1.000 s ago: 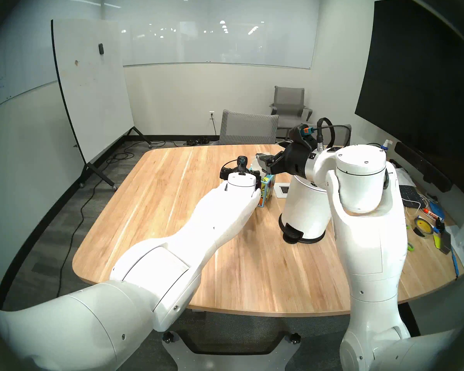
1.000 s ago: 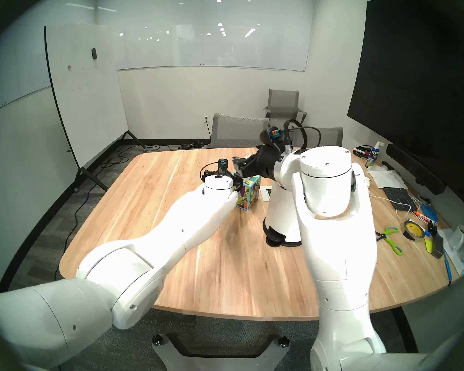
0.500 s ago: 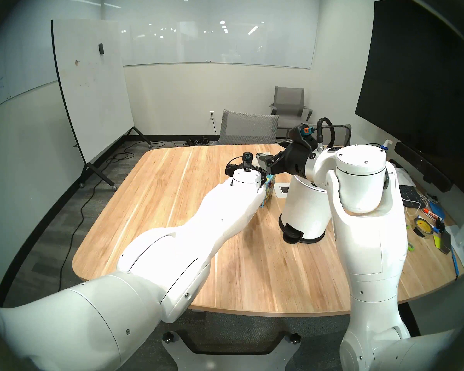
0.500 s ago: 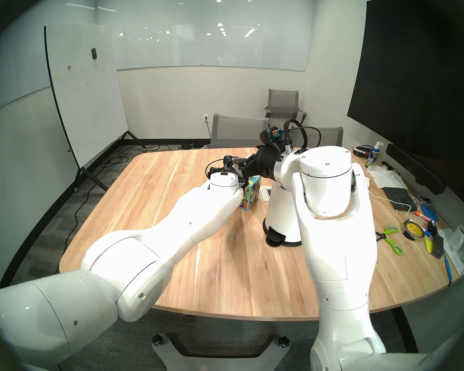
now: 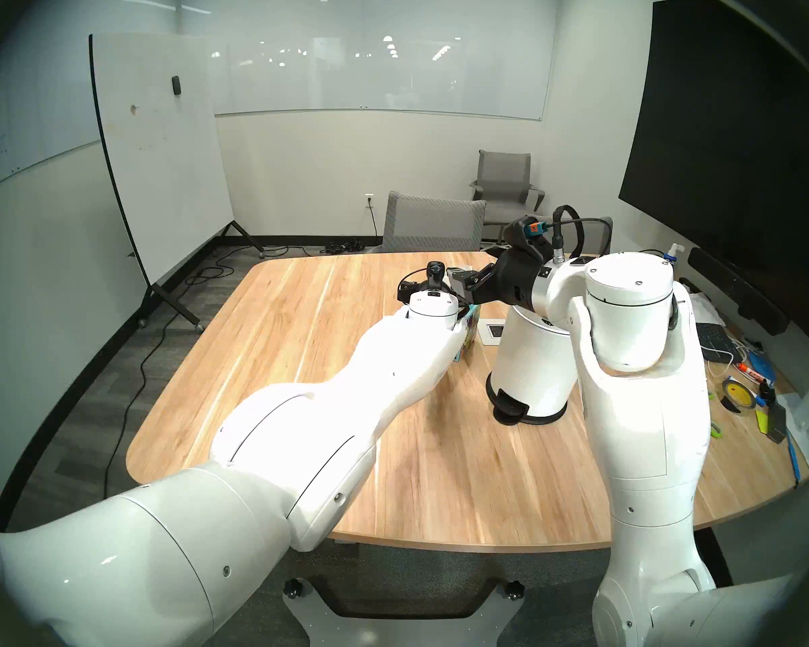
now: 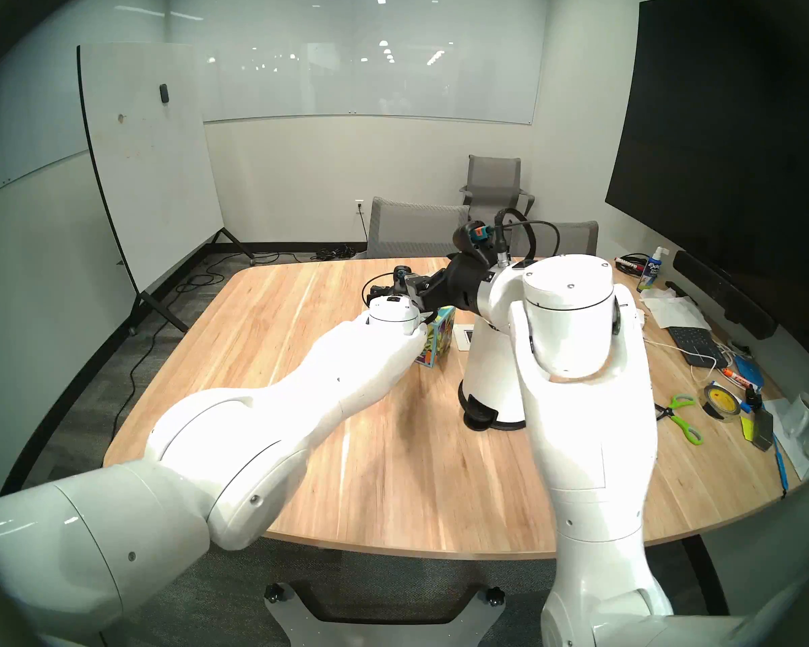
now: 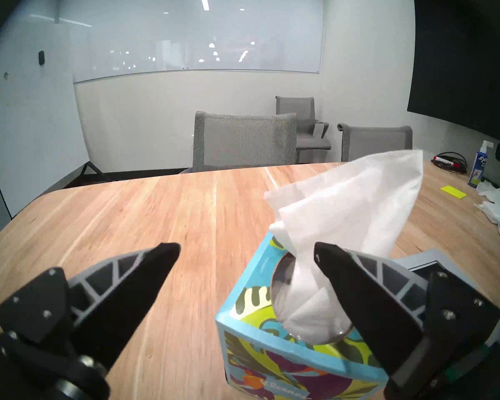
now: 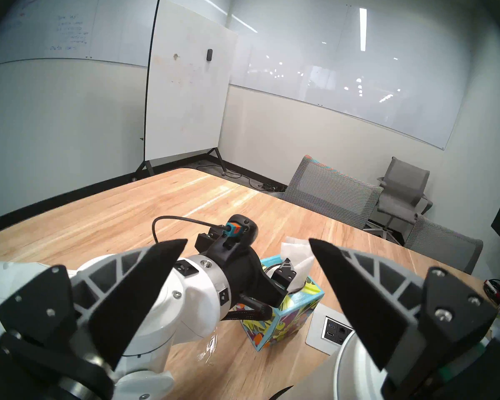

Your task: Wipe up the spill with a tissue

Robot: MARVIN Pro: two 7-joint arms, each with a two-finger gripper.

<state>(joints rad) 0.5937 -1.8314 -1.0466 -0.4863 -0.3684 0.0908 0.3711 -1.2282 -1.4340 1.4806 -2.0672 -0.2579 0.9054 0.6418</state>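
A white tissue (image 7: 350, 206) sticks up out of a toucan-print tissue box (image 7: 272, 359) on the wooden table (image 7: 156, 211). My left gripper (image 7: 247, 249) hovers open just above the box. Its right finger (image 7: 358, 298) stands in front of the tissue's base, and nothing is between the jaws. My right gripper (image 8: 248, 243) is open and empty. It is held higher, over the white pedal bin (image 5: 528, 366), and points at the left wrist and the box (image 8: 286, 318). The spill shows as a clear, shiny patch on the table beside the box.
A power socket plate (image 8: 332, 330) is set into the table between box and bin. Scissors (image 6: 683, 417), tape (image 6: 720, 398), a keyboard (image 6: 692, 345) and papers clutter the right edge. Grey chairs (image 5: 433, 226) stand along the far side.
My left arm has reached forward and to the right, bringing its open gripper up over the tissue box. The right arm has stayed still.
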